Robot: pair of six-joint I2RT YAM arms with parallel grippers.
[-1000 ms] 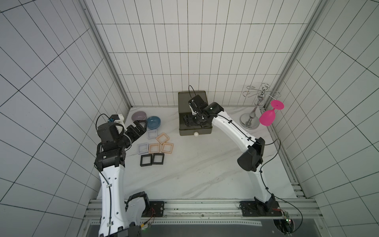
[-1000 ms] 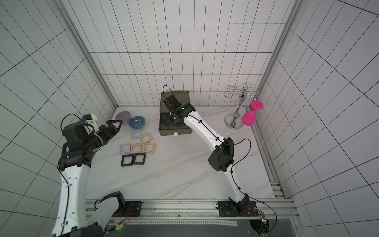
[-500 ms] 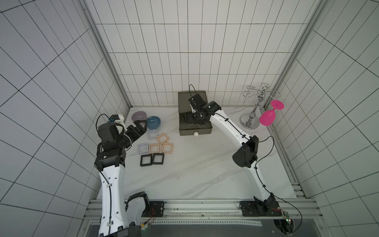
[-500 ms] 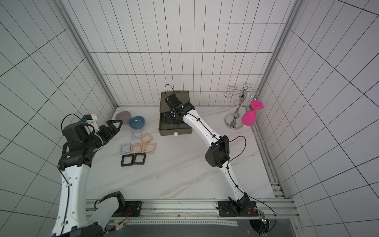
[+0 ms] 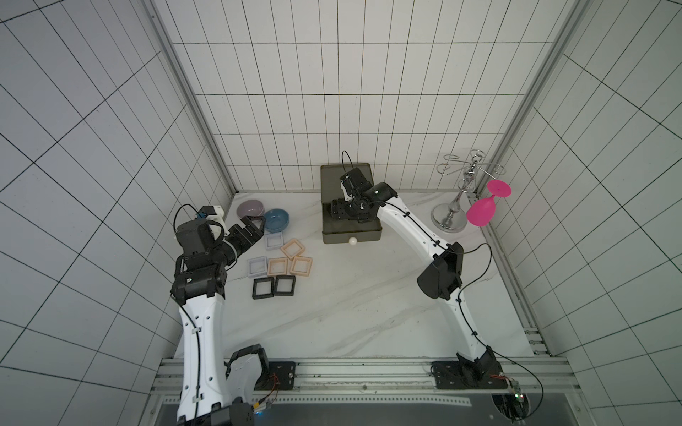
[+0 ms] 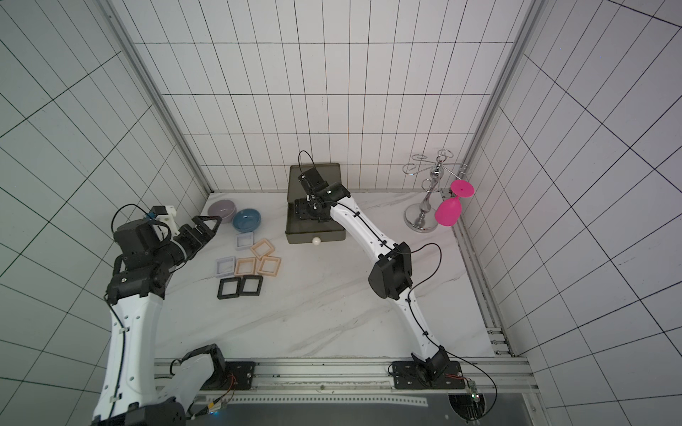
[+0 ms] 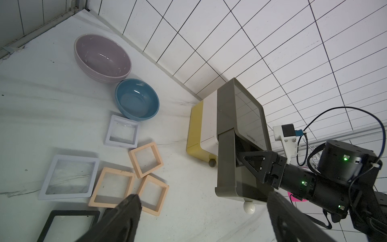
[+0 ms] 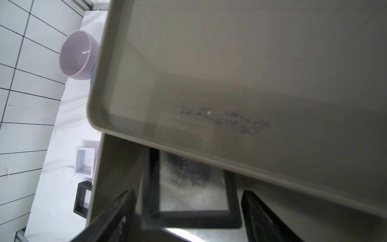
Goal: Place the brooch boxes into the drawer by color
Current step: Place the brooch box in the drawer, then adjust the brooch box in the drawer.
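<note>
Black brooch box [image 8: 191, 188] lies in the pulled-out top drawer [image 5: 352, 236] at 12 o'clock. My right gripper [image 8: 188, 192] has its fingers apart, one on each side of it. My left gripper [image 7: 204, 199] hangs spread wide near the other boxes [image 5: 277, 266] at 9 o'clock.

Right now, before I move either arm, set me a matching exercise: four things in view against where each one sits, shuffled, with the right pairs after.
Things
1. blue bowl
2. pink glass
3. peach boxes
4. black box in the right wrist view

Places
A. upside down at the chrome rack
B. lying in the pulled-out top drawer
C. beside the lilac bowl
D. clustered on the marble table

Pairs: 1-C, 2-A, 3-D, 4-B
</note>
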